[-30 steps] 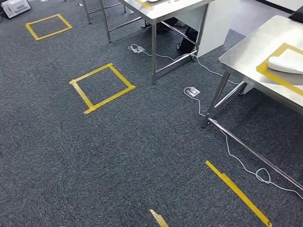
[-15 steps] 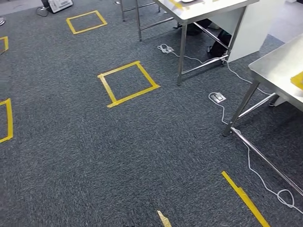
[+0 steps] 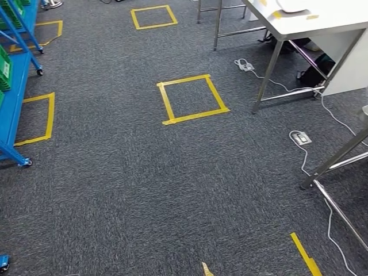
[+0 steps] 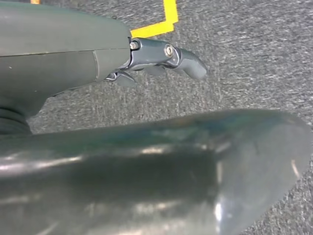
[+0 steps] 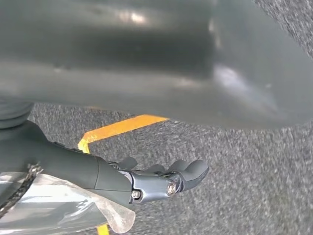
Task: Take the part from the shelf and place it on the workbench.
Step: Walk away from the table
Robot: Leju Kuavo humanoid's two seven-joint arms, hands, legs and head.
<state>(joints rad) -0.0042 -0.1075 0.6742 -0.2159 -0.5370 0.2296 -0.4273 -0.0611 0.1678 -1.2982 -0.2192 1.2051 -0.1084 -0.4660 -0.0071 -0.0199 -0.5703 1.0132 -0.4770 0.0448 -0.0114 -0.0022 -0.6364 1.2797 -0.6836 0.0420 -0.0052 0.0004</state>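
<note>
Part: I cannot tell where it lies. The blue metal shelf at the left edge carries green slotted plastic bins, contents hidden. A pale rounded object sits on the far white-topped bench, too cropped to identify. Left robot hand hangs over the floor, smooth grey shell, dark fingers stretched straight, nothing in them. Right robot hand likewise, fingers extended and slightly apart, empty; a clear glossy film shows beside its wrist, nature unclear. Floor: dark speckled short-pile carpet. Yellow tape square mid-floor, flat and matte, with more tape outlines beyond. Bench legs are brushed steel tube. A thin white cable snakes to a floor socket.
</note>
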